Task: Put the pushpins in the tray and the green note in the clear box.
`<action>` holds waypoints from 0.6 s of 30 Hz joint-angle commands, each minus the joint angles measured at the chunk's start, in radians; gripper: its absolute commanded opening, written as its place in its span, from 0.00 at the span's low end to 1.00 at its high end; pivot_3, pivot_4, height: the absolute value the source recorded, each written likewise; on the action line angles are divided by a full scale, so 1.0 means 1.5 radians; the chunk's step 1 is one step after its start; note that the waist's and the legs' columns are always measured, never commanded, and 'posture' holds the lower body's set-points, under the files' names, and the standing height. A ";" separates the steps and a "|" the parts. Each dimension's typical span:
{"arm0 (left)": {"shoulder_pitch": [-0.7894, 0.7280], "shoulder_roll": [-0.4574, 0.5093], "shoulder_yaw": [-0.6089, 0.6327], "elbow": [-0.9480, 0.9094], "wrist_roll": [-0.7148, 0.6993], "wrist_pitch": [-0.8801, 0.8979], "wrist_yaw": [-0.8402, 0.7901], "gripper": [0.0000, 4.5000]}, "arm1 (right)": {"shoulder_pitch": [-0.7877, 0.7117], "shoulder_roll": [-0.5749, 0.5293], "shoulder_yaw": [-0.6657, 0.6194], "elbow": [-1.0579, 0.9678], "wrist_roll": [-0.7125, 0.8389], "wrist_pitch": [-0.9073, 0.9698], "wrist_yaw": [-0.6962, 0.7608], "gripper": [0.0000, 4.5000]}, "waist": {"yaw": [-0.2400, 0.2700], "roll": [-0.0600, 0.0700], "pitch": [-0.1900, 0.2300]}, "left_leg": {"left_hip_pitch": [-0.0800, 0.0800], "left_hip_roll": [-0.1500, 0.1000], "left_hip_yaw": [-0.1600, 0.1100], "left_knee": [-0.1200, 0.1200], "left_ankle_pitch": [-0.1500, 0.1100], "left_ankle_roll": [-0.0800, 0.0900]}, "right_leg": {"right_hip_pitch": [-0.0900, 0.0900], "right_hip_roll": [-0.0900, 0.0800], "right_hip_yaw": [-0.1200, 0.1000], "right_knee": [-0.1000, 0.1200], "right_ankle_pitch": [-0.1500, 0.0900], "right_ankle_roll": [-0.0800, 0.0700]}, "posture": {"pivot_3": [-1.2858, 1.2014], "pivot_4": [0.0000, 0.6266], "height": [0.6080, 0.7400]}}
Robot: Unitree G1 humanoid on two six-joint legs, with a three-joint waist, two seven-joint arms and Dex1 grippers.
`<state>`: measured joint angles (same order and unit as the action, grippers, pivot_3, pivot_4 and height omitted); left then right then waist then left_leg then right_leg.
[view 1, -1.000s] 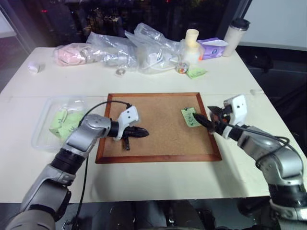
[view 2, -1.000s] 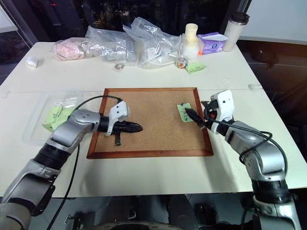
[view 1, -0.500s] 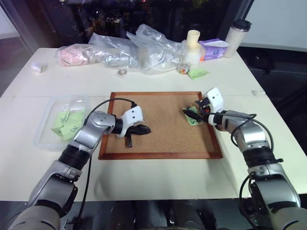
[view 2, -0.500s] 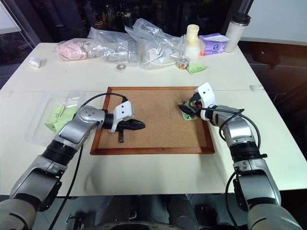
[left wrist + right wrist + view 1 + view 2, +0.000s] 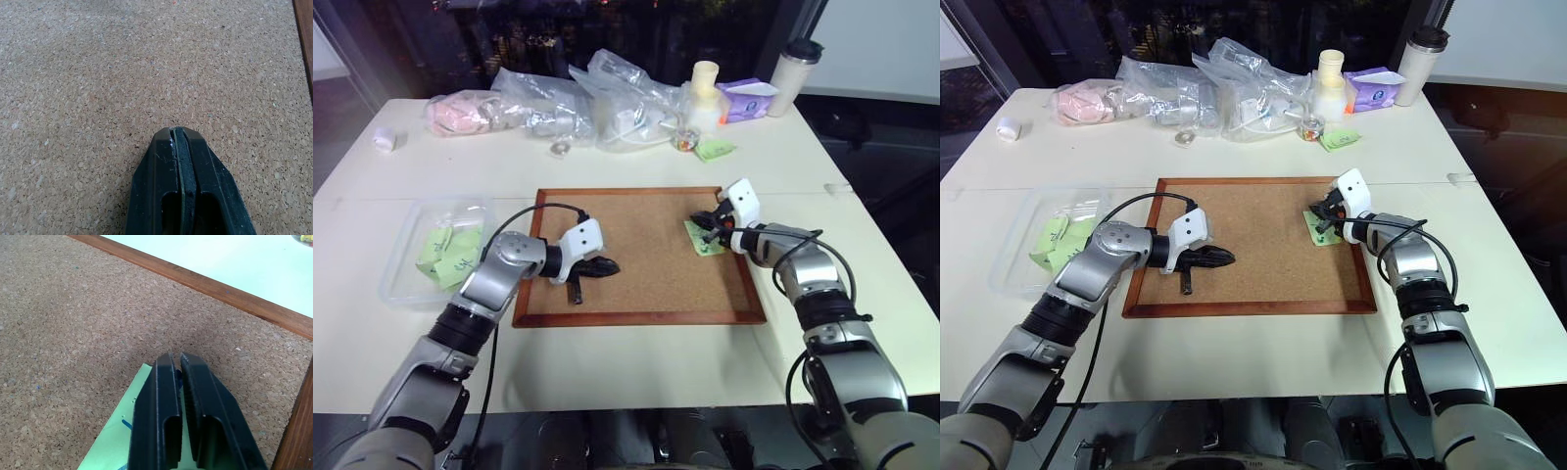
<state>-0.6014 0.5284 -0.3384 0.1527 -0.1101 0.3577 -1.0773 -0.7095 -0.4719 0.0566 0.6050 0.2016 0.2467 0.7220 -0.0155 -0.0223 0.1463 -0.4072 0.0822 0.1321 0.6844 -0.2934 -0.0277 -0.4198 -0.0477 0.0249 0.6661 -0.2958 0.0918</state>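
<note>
Black right tool [image 5: 177, 363], fingers together, sits over the green note [image 5: 122, 435].

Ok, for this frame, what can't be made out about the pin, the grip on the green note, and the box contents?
- Pushpin: whether the right gripper, shut over the green note, has a pin between its fingers; the fingers hide that spot in the right wrist view.
- Left gripper: shut on the cork board; whether it pinches anything is too small to tell.
- Clear box: how many green slips lie inside; they overlap in the eye views.
</note>
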 commanded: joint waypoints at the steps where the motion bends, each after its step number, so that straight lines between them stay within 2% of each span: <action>1: 0.015 0.003 -0.014 0.009 0.018 0.008 -0.005 0.00 | -0.008 0.005 -0.025 -0.006 0.003 -0.006 -0.001 0.01 | 0.000 0.000 0.000 | 0.000 0.000 0.000 0.000 0.000 0.000 | 0.000 0.000 0.000 0.000 0.000 0.000 | 0.52 0.24 0.95; 11: 0.038 0.020 -0.038 -0.014 0.031 0.027 -0.024 0.00 | 0.015 0.011 -0.090 -0.097 0.031 -0.044 -0.031 0.01 | 0.000 0.001 0.001 | 0.000 0.000 0.000 0.000 0.000 0.000 | 0.000 0.000 0.000 0.000 0.000 0.000 | 0.52 0.24 0.95; 18: 0.073 0.037 -0.045 -0.061 0.017 0.068 -0.043 0.00 | 0.044 0.016 -0.098 -0.148 0.033 -0.040 -0.044 0.01 | -0.004 0.003 0.001 | 0.000 0.000 0.001 -0.001 0.000 0.000 | -0.001 0.000 0.000 0.000 0.000 0.000 | 0.52 0.24 0.95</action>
<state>-0.5476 0.5645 -0.3418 0.0433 -0.0977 0.4097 -1.0915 -0.6029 -0.4409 -0.0162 0.4717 0.2198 0.2333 0.6894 -0.0218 -0.0181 0.1484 -0.4079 0.0826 0.1330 0.6832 -0.2934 -0.0278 -0.4218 -0.0473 0.0257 0.6661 -0.2959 0.0917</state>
